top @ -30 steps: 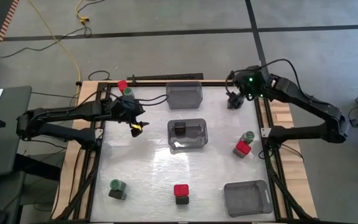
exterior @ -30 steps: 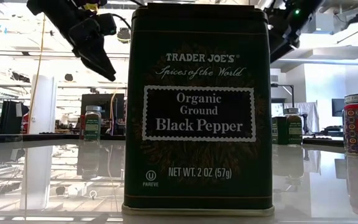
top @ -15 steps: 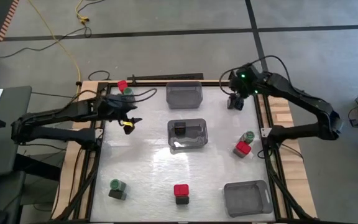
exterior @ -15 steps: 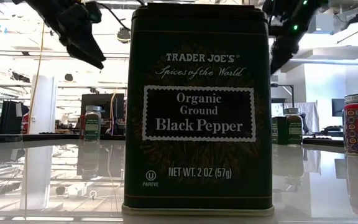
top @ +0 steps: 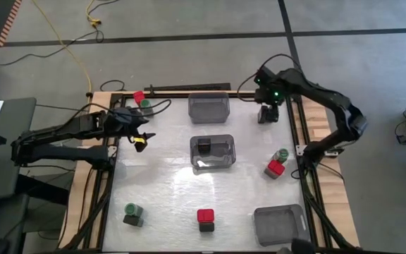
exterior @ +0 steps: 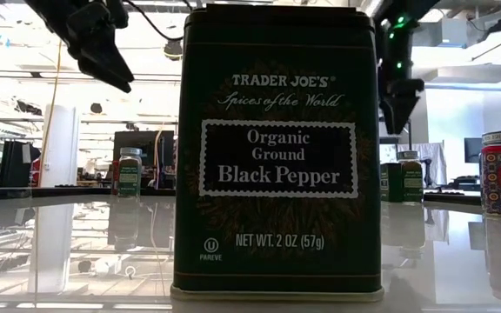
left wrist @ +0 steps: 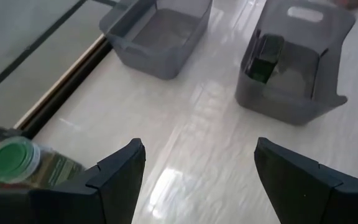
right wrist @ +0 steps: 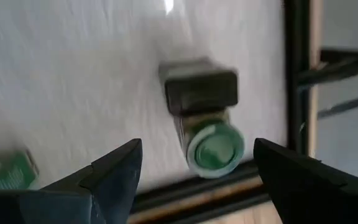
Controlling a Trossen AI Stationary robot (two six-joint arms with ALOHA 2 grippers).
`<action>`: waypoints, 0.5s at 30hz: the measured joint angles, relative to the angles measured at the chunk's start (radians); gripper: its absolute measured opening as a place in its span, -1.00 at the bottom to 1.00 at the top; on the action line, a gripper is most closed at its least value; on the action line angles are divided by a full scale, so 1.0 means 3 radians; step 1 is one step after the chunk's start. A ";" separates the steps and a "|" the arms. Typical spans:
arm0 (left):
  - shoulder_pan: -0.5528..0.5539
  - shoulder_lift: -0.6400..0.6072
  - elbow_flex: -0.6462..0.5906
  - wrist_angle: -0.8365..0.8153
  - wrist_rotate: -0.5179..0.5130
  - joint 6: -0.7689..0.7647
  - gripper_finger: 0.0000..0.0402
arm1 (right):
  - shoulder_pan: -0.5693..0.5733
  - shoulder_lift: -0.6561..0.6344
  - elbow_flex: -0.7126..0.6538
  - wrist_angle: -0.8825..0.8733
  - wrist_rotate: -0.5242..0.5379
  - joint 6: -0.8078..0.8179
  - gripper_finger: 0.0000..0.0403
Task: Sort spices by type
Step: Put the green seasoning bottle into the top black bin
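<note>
I had the right claw (top: 268,115) hanging open, pointed down over a green-capped jar (right wrist: 213,147), left claw (top: 141,139) open too.

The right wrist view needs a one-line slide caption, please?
Open right gripper above a green-capped jar and a black tin.

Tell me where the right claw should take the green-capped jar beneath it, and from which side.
Probably by the round cap, from straight above: the green-capped jar seems upright, cap toward the right claw. The black tin stands close against one side, so close on the two sides clear of it.
</note>
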 joint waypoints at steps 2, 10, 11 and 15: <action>0.0000 0.0000 0.0000 -0.0015 -0.0014 -0.0024 0.45 | -0.0061 0.0098 0.0000 -0.0073 0.0029 -0.0014 0.70; 0.0000 0.0000 0.0000 -0.0082 -0.0036 0.0002 0.45 | -0.0303 0.0324 0.0000 -0.0023 0.0036 -0.0061 0.70; 0.0000 0.0000 0.0000 -0.0085 -0.0040 0.0002 0.45 | -0.0329 0.0350 0.0000 -0.0019 0.0035 -0.0096 0.70; 0.0000 0.0000 0.0000 -0.0084 -0.0052 0.0026 0.45 | -0.0388 0.0460 0.0000 -0.0013 0.0035 -0.0219 0.70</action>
